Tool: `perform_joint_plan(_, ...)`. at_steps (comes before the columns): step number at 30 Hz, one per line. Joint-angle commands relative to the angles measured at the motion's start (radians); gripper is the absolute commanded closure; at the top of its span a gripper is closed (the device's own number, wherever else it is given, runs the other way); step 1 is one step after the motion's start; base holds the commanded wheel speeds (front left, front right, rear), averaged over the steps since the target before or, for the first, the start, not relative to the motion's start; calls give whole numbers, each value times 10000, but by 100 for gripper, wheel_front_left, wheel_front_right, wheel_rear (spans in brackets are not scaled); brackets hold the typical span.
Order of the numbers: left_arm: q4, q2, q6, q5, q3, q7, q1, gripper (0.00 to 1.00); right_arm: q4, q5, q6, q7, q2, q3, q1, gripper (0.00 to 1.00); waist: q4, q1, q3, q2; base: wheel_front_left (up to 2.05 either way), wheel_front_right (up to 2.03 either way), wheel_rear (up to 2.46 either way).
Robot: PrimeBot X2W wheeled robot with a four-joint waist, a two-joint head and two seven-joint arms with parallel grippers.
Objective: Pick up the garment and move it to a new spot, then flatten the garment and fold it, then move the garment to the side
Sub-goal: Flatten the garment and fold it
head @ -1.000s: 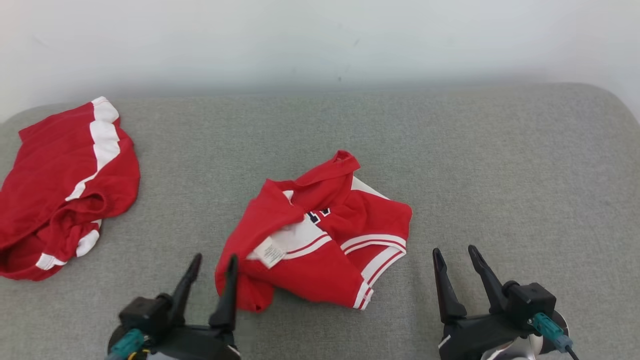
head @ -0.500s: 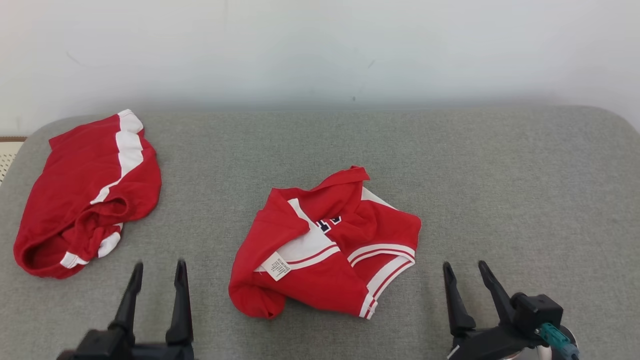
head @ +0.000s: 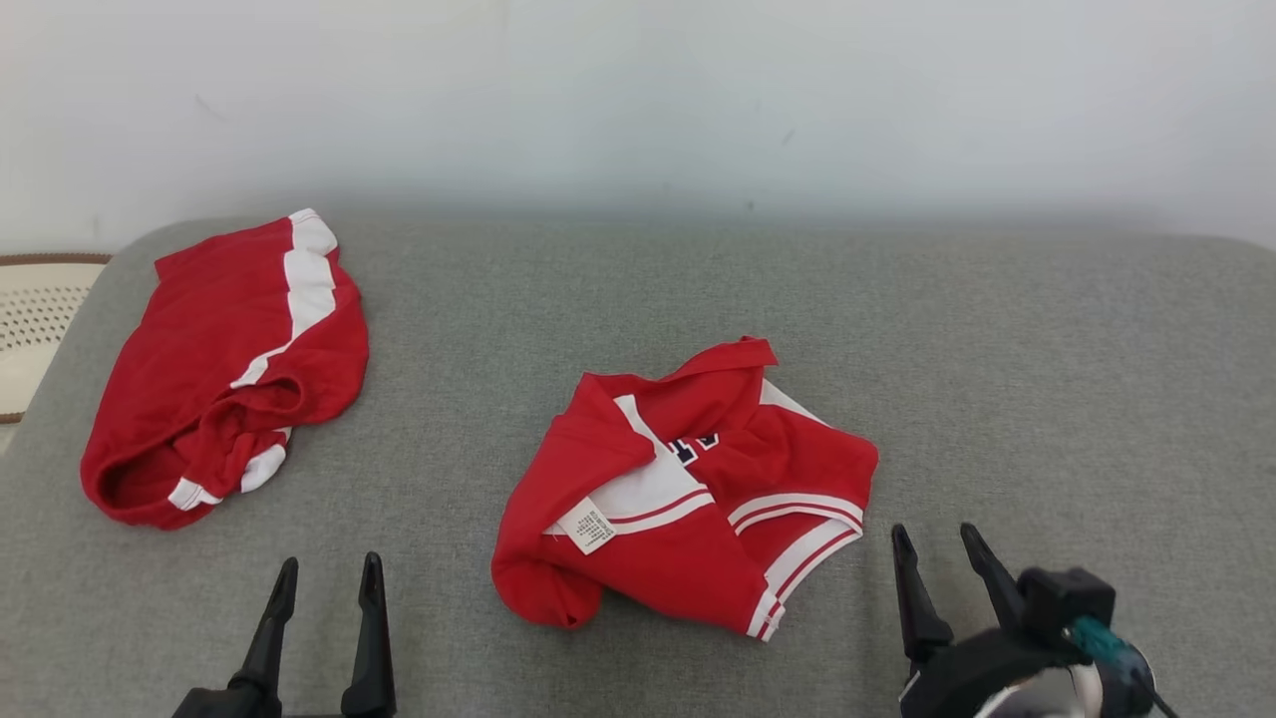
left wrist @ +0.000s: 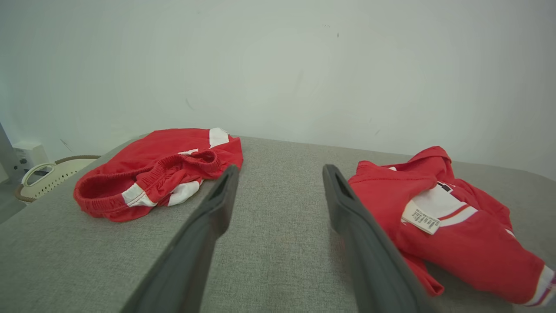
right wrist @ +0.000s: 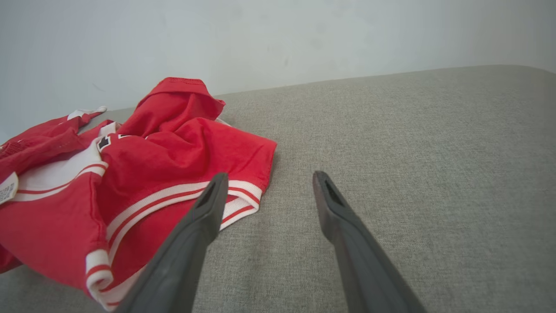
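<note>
The head camera is looking down from above the near edge of the grey surface [head: 997,329], facing the white wall [head: 638,90] and taking in most of the top. The left wrist camera is sitting low and close, looking along the left gripper [left wrist: 280,169] toward the far edge. The right wrist camera is doing the same along the right gripper [right wrist: 270,174], farther right. All three are seeing the red shirt [head: 688,499]. The head and left wrist views are sharing the red shorts [head: 219,369].

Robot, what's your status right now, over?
Left fingers open, right fingers open, nothing held. Red shirt crumpled on gray cushion. Red shorts far left, no obstruction.
</note>
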Motion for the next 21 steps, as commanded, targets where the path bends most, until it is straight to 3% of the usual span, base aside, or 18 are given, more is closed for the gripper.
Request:
perform_joint_plan(1, 66, -59, -77, 109, 34, -47, -55, 0, 136, -75, 8, 68, -81, 79, -269, 0, 95, 1, 58, -1, 0, 0, 0)
perform_joint_plan(6, 161, -306, -312, 219, 15, -47, -240, 0, 1228, 30, 8, 180, -408, 234, -1310, 0, 392, 1, 194, -1, 0, 0, 0)
perform_joint_plan(16, 596, -645, -855, 386, -151, -49, -623, 0, 5114, 374, 8, 414, -697, -50, -3520, 0, 1348, 1, 429, -1, 0, 0, 0)
perform_joint_plan(21, 699, -738, -965, 331, -126, -47, -658, 0, 6367, 628, 8, 249, -728, 39, -3998, 0, 1649, 1, 464, -1, 0, 0, 0)
